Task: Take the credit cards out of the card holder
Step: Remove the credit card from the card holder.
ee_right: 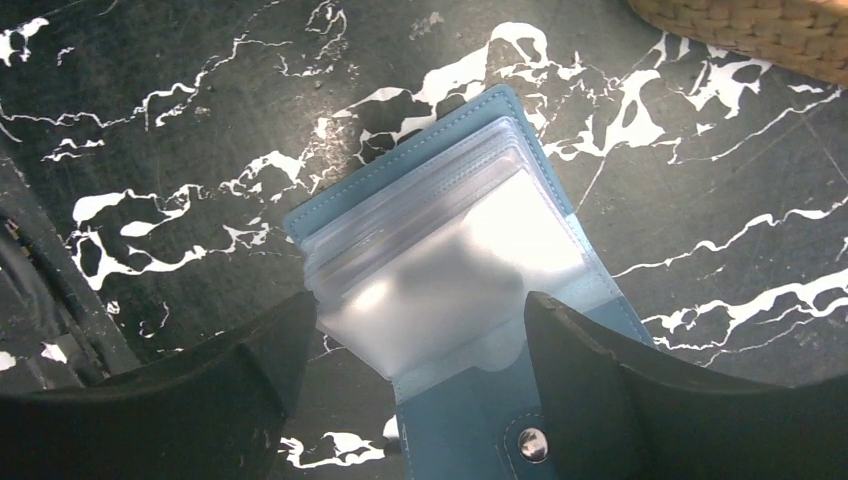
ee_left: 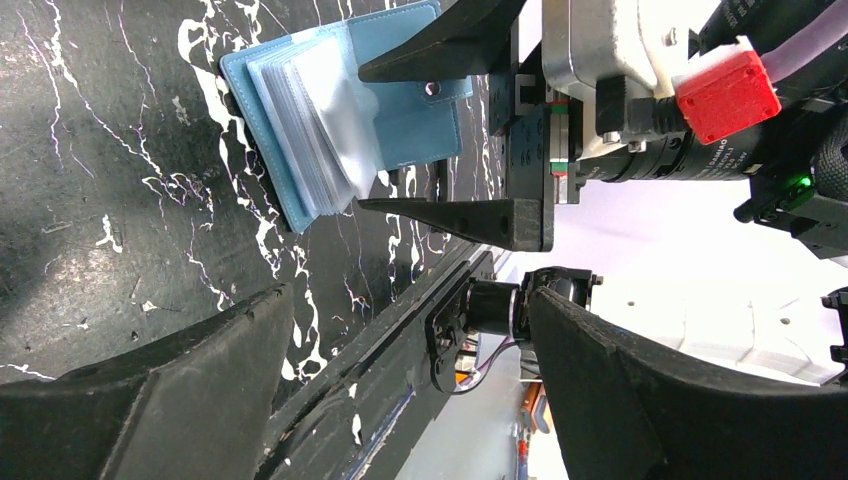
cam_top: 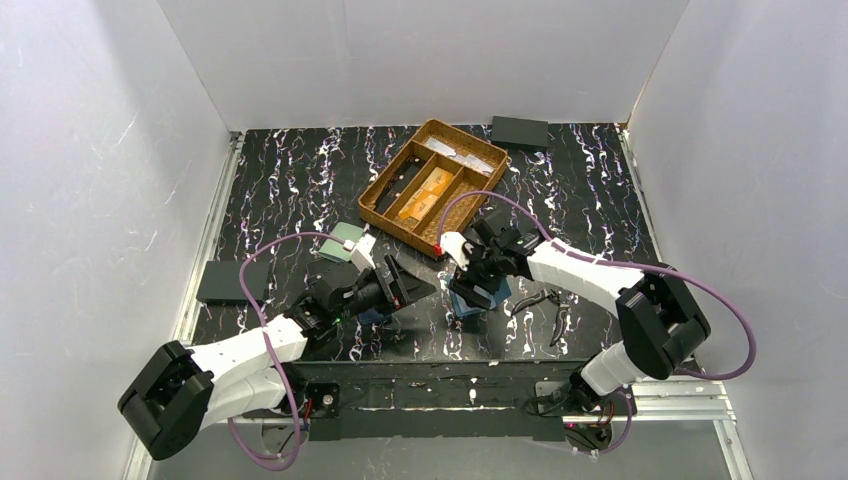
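Lying at the far left of the black, white-veined worktop [cam_top: 290,170] is a flat dark rectangular pad [cam_top: 232,282], with a pale green wallet [cam_top: 345,242] sitting near it. Next along, the left arm's fingers [cam_top: 410,285] are hanging over the worktop, spread wide and holding nothing. Just to their right, the light steel-blue folding card holder [ee_right: 440,240] is lying open on the worktop near its front edge. Its clear plastic sleeves are fanning out and its snap tab is pointing toward the right arm. The right arm's fingers [cam_top: 475,285] are standing wide on either side of the holder's tab end, gripping nothing. Behind them, thin orange-gold credit cards [cam_top: 425,192] are resting in a middle compartment of a brown woven basket [cam_top: 400,235]. Farther right, a small black hand tool [cam_top: 540,300] is lying on the worktop.
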Motion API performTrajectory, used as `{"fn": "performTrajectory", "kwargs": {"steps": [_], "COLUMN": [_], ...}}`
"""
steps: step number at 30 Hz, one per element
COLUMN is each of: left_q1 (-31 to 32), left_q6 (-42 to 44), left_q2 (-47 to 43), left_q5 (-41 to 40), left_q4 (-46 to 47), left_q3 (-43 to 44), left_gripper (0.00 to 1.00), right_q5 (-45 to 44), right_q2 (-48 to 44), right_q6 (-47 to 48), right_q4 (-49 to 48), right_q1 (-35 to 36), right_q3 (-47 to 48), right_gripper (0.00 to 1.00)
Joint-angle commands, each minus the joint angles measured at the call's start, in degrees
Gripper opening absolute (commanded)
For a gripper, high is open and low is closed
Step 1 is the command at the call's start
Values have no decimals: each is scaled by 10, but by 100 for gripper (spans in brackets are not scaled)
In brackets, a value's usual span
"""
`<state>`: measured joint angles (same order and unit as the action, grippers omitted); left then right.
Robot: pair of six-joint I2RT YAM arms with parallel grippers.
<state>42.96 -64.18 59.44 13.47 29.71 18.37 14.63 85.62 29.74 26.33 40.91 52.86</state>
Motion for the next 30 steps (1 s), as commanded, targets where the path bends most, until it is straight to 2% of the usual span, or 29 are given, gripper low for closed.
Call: {"fn": "performTrajectory", "kwargs": {"steps": [1, 9, 21, 30], "left_q1": [2, 3, 2, 2], "left_q6": [3, 2, -1, -1], "left_q2": [-11, -6, 0, 3], "left_q5": [-12, -10, -7, -6], "left_q4": [2, 2, 2, 2], "left_q3": [-7, -5, -2, 0], "left_gripper": [86, 86, 86, 86], "right_q5": [-32, -35, -5, -54], "right_q2": [7, 13, 11, 23], "right_q6": [-15, -20, -21, -22], "right_q4": [-26, -30, -22, -28], "right_q1": [4, 6, 13, 18], "right_q3": [6, -2, -3, 1], "right_gripper": [85, 84, 94, 91]}}
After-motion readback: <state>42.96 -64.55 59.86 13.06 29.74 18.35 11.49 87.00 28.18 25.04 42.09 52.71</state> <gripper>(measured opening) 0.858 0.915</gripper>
